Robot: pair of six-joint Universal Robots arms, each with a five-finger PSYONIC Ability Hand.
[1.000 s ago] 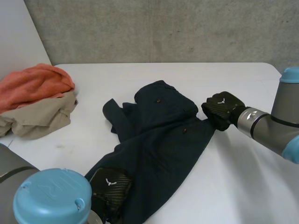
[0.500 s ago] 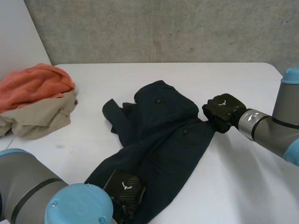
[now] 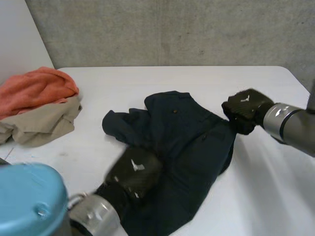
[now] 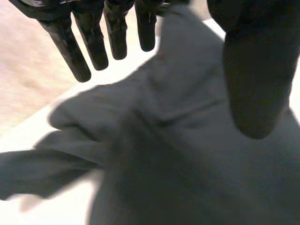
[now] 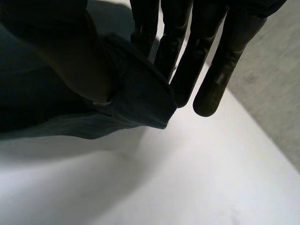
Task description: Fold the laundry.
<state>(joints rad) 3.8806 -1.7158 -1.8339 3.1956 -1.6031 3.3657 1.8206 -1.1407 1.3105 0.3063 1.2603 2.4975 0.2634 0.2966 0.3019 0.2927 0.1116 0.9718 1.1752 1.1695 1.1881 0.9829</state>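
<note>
While right robot hand (image 3: 244, 109) pinches dark trousers (image 3: 189, 140) at the edge, left robot hand (image 3: 135, 171) spread above

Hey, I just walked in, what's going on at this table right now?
The robot is working on a dark navy garment lying crumpled on the white table. Its right hand pinches the garment's far-side edge between thumb and fingers. Its left hand is over the near part of the cloth, fingers straight, gripping nothing. A pile of orange and beige laundry sits apart at the table's left side.
</note>
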